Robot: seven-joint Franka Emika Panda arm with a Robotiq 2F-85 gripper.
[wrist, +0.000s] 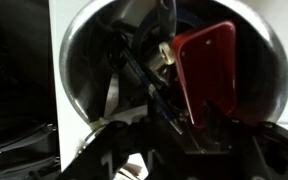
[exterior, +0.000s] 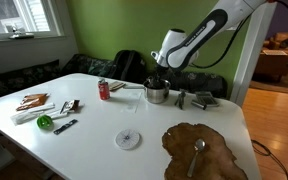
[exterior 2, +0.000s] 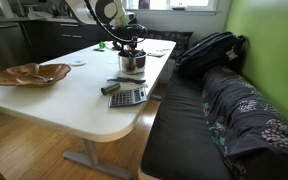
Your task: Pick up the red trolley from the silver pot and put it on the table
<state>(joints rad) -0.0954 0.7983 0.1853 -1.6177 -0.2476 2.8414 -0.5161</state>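
The silver pot [exterior: 156,95] stands at the far side of the white table [exterior: 94,140]; it also shows in an exterior view [exterior 2: 132,62]. In the wrist view its shiny wall [wrist: 74,60] fills the frame, and the red trolley [wrist: 206,65] lies inside it on the right. My gripper [wrist: 192,118] reaches down into the pot, its fingers closing on the trolley's near end. In both exterior views the gripper [exterior: 156,80] [exterior 2: 130,48] sits at the pot's mouth, which hides the trolley.
A red can [exterior: 104,90] stands beside the pot's handle. Dark metal items [exterior: 199,99] and a calculator [exterior 2: 127,97] lie near the pot. A brown wooden slab [exterior: 204,152] holds a spoon. A white disc [exterior: 128,139], a green object [exterior: 45,121] and a backpack [exterior 2: 209,52] are also in view.
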